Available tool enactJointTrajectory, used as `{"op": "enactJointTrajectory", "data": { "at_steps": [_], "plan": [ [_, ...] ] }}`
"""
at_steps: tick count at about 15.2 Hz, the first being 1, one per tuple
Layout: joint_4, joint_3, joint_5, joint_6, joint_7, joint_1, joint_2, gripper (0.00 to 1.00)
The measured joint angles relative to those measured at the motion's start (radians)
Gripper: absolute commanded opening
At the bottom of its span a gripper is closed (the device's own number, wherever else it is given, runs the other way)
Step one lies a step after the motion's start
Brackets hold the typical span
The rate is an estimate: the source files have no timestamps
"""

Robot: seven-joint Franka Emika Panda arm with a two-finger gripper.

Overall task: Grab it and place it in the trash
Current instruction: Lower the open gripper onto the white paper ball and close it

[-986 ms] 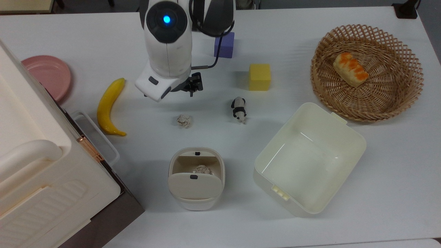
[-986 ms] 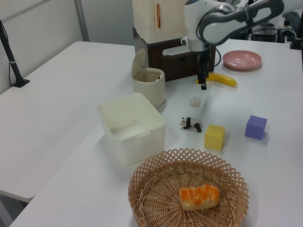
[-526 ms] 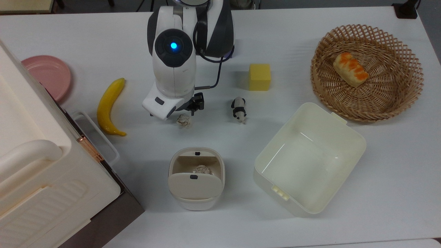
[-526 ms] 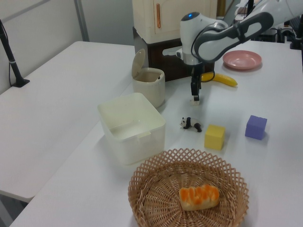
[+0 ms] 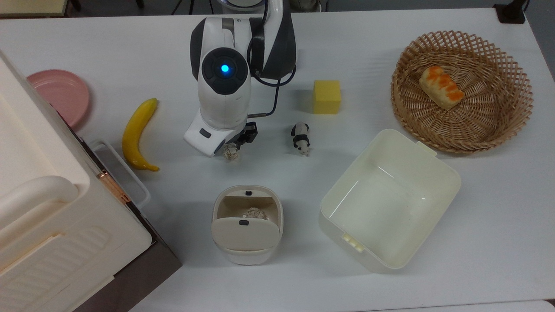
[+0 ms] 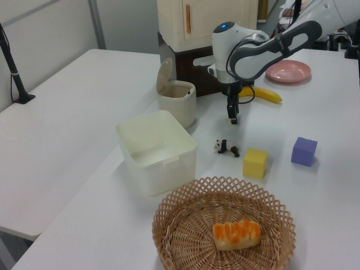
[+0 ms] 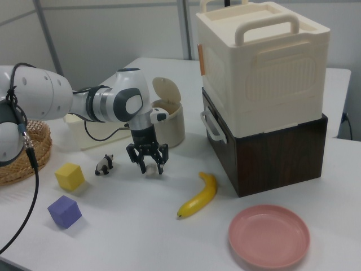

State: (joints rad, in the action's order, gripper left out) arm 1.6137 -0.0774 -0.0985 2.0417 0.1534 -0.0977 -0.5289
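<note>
While the gripper (image 7: 149, 167) is lowered to the white table (image 5: 390, 281), its fingers are seen spread on either side of the crumpled paper ball (image 5: 231, 152), not closed on it. In the top view, the trash bin (image 5: 247, 255) is found at 6 o'clock from the ball, the panda figurine (image 5: 300, 138) at 3 o'clock.

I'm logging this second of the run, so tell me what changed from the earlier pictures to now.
The gripper travelled from beside the banana toward the trash bin and came down; its open fingers now straddle the paper ball, which has not moved and is not yet gripped. The panda, yellow cube, tub and basket stayed put.
</note>
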Motion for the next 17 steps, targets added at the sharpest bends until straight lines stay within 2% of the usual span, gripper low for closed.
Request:
{"op": "enactJointTrajectory", "data": {
  "at_steps": [2,5,13,17],
  "plan": [
    [0.000,0.000,0.000,0.005,0.000,0.000,-0.003,0.56],
    [-0.003,0.000,0.000,0.007,0.000,-0.001,-0.004,0.43],
    [-0.015,0.000,0.000,0.008,0.000,-0.001,-0.004,0.00],
    [-0.033,0.000,0.000,0.008,0.004,-0.001,-0.003,0.00]
  ]
}}
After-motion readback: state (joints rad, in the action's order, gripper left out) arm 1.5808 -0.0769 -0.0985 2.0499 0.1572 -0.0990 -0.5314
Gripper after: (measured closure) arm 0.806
